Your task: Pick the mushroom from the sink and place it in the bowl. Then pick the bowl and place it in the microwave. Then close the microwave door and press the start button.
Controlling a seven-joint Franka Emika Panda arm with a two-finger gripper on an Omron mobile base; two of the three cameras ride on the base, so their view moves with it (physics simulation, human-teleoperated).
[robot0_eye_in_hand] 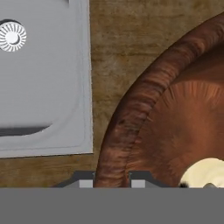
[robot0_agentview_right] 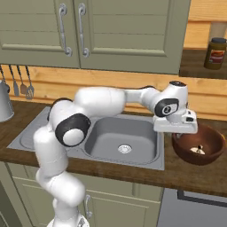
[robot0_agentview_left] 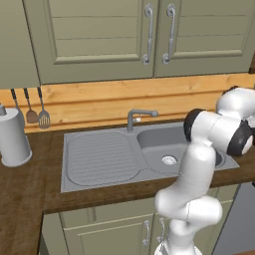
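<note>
Mushroom [robot0_agentview_right: 197, 150] seen lying inside bowl [robot0_agentview_right: 186, 155] on wooden counter [robot0_agentview_right: 133, 170], right of sink [robot0_agentview_right: 102, 135] | gripper [robot0_eye_in_hand: 112, 180] positioned over bowl's near rim, jaws straddling it, nothing clamped; spread apart | sink drain [robot0_eye_in_hand: 12, 36] visible.

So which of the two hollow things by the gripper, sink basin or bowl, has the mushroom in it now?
The bowl, dark reddish-brown on the counter right of the sink: the pale mushroom lies on its floor. The grey basin holds just its round metal drain.
</note>
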